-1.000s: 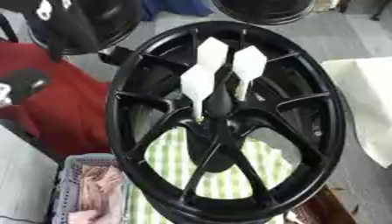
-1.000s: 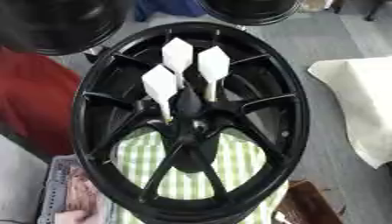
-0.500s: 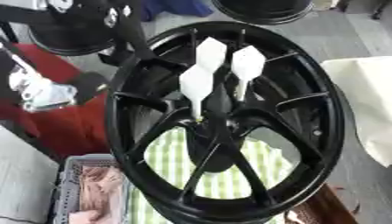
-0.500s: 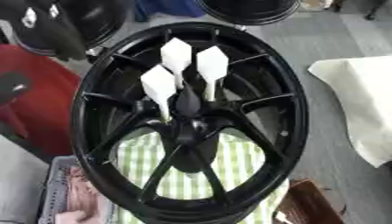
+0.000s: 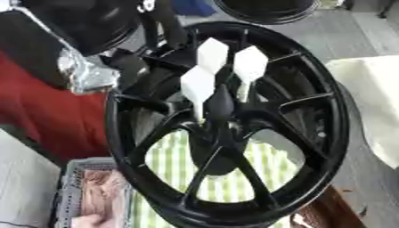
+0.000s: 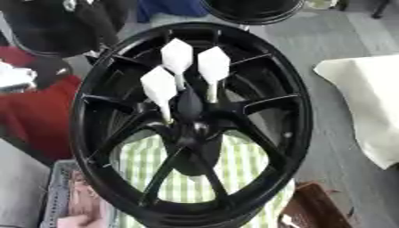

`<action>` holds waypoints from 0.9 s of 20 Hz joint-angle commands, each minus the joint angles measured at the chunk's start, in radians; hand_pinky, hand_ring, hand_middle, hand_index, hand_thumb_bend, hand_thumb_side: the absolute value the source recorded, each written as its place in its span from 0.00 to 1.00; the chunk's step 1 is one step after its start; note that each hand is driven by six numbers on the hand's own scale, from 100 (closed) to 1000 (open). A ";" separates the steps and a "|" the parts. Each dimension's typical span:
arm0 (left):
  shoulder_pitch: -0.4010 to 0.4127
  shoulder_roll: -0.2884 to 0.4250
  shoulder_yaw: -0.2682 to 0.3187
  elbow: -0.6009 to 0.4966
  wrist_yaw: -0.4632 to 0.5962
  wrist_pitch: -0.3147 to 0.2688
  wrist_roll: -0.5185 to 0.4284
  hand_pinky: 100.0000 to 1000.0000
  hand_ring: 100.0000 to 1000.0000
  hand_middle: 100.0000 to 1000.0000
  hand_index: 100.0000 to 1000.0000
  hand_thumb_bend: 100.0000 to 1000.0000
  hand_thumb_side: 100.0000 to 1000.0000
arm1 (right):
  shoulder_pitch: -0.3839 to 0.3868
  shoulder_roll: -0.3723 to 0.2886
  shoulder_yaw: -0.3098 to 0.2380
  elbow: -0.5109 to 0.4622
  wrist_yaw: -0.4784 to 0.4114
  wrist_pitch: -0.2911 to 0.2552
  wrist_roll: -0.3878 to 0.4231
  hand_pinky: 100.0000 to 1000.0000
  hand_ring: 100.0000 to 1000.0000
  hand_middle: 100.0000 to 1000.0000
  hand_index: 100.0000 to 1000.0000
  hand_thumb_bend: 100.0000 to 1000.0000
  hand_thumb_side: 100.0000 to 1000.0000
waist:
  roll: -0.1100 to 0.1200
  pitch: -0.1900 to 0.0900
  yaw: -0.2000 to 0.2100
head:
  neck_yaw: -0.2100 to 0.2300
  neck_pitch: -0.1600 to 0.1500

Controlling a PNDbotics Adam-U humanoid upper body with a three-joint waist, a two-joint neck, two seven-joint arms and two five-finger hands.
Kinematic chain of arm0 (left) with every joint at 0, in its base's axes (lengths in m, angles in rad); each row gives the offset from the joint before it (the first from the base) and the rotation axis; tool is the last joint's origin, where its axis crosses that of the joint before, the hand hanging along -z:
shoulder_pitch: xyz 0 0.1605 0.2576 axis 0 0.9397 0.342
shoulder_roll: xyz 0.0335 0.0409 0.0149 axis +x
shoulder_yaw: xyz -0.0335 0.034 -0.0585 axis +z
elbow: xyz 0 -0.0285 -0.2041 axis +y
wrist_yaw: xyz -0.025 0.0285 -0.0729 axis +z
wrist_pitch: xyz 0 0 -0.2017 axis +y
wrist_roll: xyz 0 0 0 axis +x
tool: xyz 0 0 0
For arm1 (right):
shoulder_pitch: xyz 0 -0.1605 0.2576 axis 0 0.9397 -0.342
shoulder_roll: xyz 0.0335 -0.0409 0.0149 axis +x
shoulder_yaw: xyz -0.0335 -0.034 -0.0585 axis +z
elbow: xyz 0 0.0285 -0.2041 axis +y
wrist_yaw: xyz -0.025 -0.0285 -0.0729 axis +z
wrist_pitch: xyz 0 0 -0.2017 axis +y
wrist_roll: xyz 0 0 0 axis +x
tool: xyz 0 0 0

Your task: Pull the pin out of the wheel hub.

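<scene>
A black spoked wheel hub (image 5: 332,129) stands tilted in the middle of both views. Three white pins with diamond-shaped heads stick out around its black centre cone (image 5: 221,101): one at the top (image 5: 213,53), one at the right (image 5: 250,63), one at the lower left (image 5: 197,84). My left arm, black with a silver joint (image 5: 84,73), comes in from the upper left. My left hand (image 5: 136,64) shows blurred at the hub's upper left rim, a short way left of the pins and touching none of them. My right hand shows in no view.
A green-and-white checked cloth (image 5: 234,178) lies behind the spokes. At the lower left stands a grey basket (image 5: 66,196) with pinkish things in it. Red fabric (image 5: 46,111) is on the left, a white cloth (image 6: 366,102) on the right, another black wheel (image 5: 265,9) at the top.
My left arm has swung in from the upper left and now reaches the hub's upper left rim. The three pins and the hub stand as before.
</scene>
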 commanded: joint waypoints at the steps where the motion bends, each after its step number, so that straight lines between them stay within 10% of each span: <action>1: -0.026 -0.004 -0.006 0.019 -0.020 0.004 0.000 0.85 0.65 0.72 0.86 0.00 0.40 | -0.008 -0.011 -0.001 -0.008 -0.007 -0.005 0.001 0.36 0.59 0.51 0.52 0.25 0.18 | -0.002 -0.010 -0.004 | 0.006 -0.011; 7: -0.030 -0.029 -0.030 0.056 -0.022 0.000 0.000 0.90 0.72 0.78 0.91 0.00 0.39 | -0.021 -0.005 0.005 -0.008 -0.014 -0.003 0.002 0.36 0.58 0.51 0.52 0.25 0.18 | -0.001 0.002 -0.009 | 0.010 -0.017; 10: -0.033 -0.036 -0.038 0.065 -0.024 0.008 0.000 0.93 0.75 0.79 0.90 0.00 0.07 | -0.027 -0.001 0.007 -0.008 -0.017 -0.003 0.000 0.36 0.58 0.51 0.51 0.24 0.19 | -0.001 0.008 -0.010 | 0.011 -0.019; 18: -0.041 -0.048 -0.048 0.068 -0.079 0.034 0.000 0.92 0.75 0.79 0.88 0.00 0.05 | -0.041 0.013 0.016 -0.008 -0.024 -0.001 -0.001 0.36 0.57 0.50 0.51 0.23 0.19 | 0.000 0.021 -0.013 | 0.012 -0.021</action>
